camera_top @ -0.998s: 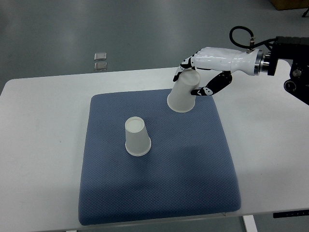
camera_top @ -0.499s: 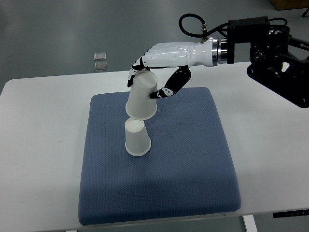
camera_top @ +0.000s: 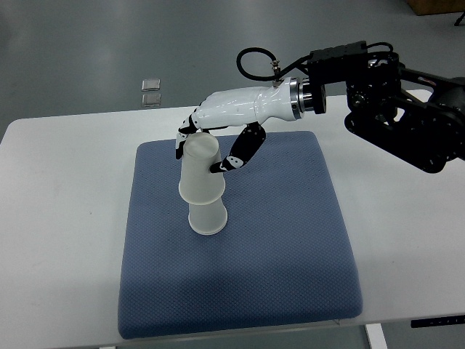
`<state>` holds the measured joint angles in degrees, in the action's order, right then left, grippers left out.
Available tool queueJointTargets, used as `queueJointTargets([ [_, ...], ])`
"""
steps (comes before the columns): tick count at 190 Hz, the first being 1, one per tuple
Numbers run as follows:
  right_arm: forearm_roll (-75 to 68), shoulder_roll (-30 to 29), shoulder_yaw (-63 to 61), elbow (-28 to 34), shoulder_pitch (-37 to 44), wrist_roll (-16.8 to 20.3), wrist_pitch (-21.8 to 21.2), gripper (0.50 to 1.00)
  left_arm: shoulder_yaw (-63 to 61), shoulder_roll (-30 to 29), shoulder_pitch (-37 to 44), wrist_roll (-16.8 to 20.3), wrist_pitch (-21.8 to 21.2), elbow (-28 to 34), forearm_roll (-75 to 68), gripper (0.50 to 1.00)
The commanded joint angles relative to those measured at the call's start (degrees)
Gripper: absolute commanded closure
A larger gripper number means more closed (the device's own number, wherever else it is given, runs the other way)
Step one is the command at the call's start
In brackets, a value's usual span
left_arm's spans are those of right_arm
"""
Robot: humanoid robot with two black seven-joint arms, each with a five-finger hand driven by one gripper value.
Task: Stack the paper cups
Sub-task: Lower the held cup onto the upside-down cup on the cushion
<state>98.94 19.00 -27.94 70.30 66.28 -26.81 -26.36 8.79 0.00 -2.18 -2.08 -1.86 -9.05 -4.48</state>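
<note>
1. Over the last second the right robot hand (camera_top: 211, 142) has carried the upside-down paper cup (camera_top: 199, 171) from the far right part of the blue mat (camera_top: 290, 240) across to the second paper cup (camera_top: 207, 217), which has not moved from its spot left of the mat's middle.
2. Half a second ago the carried cup hung just above the standing one with its mouth over the closed base; now it has come down over it, so only the lower band and rim of the standing cup show beneath.
3. For the task this means the stack is nearly made: the two cups are nested, though the upper one looks slightly tilted to the left and may not be fully seated.
4. The robot hand is clamped on the upper cup near its closed top, with the dark-tipped fingers (camera_top: 185, 138) wrapped round the far left side and the thumb (camera_top: 231, 160) pressing on the right side.
5. The white forearm reaches in from the upper right, roughly level, and the palm faces down over the cup; the black arm joints sit above the far right corner of the white bench (camera_top: 65, 218).
6. The left arm is not in view.
7. Likely remaining: press the cup straight, then let go without dragging it sideways.
</note>
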Motion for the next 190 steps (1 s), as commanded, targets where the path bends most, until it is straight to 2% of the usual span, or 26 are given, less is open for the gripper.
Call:
queueJointTargets([
  [1,0.1,-0.1,0.2,-0.1,-0.2,0.6,0.2,1.0,0.0,0.0,0.1,0.0,0.0,0.0,0.0,0.5],
  [82,0.0,-1.0,0.1,-0.2,-0.9,4.0,0.4,1.0,0.0,0.0,0.0,0.1,-0.1,0.0,0.0,0.5],
  [190,0.2,-2.3,1.0,-0.2,-1.9,5.1,0.8,1.0,0.0,0.0,0.1,0.0,0.0,0.0,0.0,0.5],
])
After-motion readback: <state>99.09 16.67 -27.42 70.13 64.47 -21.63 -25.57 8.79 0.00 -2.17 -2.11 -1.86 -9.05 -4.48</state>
